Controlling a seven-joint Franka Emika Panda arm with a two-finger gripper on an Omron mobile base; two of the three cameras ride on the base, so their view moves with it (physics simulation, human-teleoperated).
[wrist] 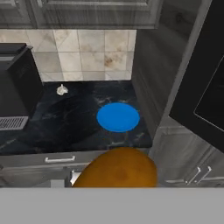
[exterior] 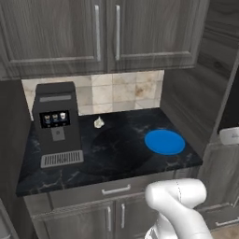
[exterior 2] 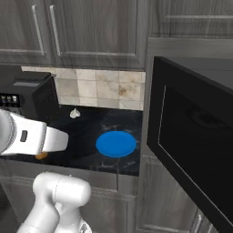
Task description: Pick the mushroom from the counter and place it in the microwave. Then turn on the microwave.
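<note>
The orange-brown mushroom (wrist: 116,168) bulges large at the bottom of the hand view, right in front of the camera, with my gripper (wrist: 114,180) shut on it; the fingertips are hidden behind it. A sliver of the mushroom (exterior 2: 42,155) peeks out under my white forearm in the right base view, in front of the counter's edge. The black counter (exterior: 116,156) lies ahead and below. To the right, the microwave's dark glass door (exterior 2: 191,145) stands swung open toward me, and it also crosses the right side of the hand view (wrist: 205,87).
A blue plate (exterior: 164,142) lies on the counter's right part. A small whitish garlic-like lump (exterior: 99,122) sits near the tiled back wall. A black coffee machine (exterior: 56,123) stands at the left. Wall cabinets hang above, drawers and handles below.
</note>
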